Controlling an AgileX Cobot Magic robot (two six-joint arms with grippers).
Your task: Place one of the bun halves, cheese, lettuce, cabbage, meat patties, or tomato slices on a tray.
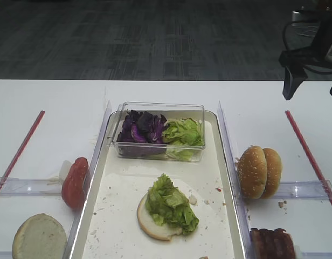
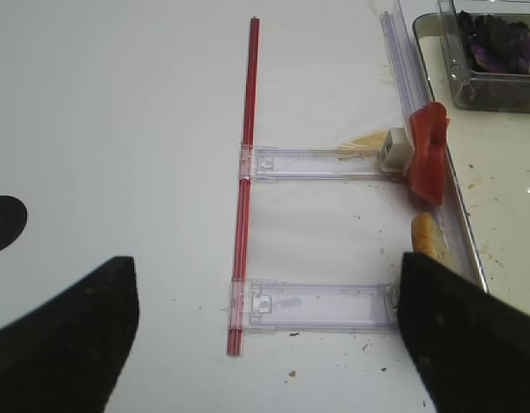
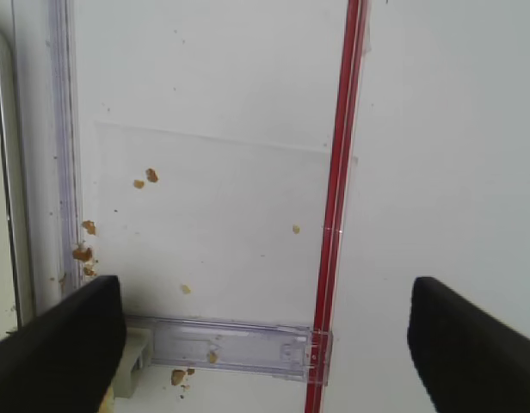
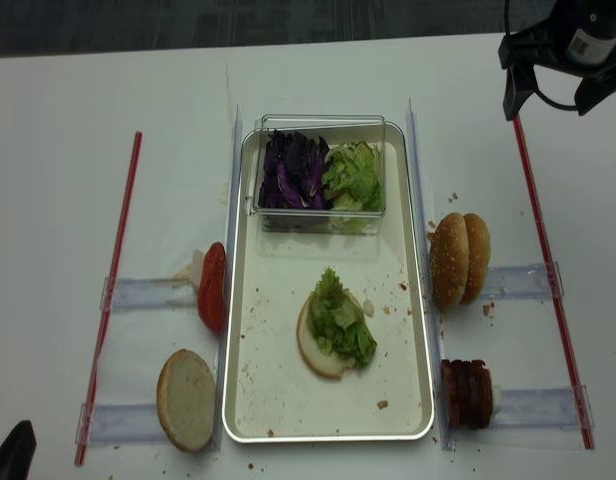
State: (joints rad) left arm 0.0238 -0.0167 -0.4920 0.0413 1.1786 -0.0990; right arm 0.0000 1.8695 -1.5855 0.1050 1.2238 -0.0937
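Observation:
On the cream tray (image 1: 120, 202) lies a bun half (image 1: 149, 222), flat face up, topped with lettuce (image 1: 171, 204). A clear box at the tray's far end holds purple cabbage (image 1: 140, 128) and more lettuce (image 1: 183, 132). Two bun halves (image 1: 258, 171) stand on edge right of the tray, with meat patties (image 1: 272, 243) nearer. Tomato slices (image 1: 75, 182) and another bun half (image 1: 39, 237) are on the left. My right gripper (image 1: 312, 86) hangs open and empty at the far right, above bare table (image 3: 265, 344). The left gripper (image 2: 265, 335) is open and empty, left of the tray.
Red strips (image 1: 308, 154) (image 2: 245, 172) run along both outer sides, joined to clear plastic holders (image 3: 231, 344) (image 2: 321, 305). Crumbs dot the table and the tray. The left wrist view shows a tomato slice (image 2: 428, 151) against the tray rim and the box of cabbage (image 2: 502, 43).

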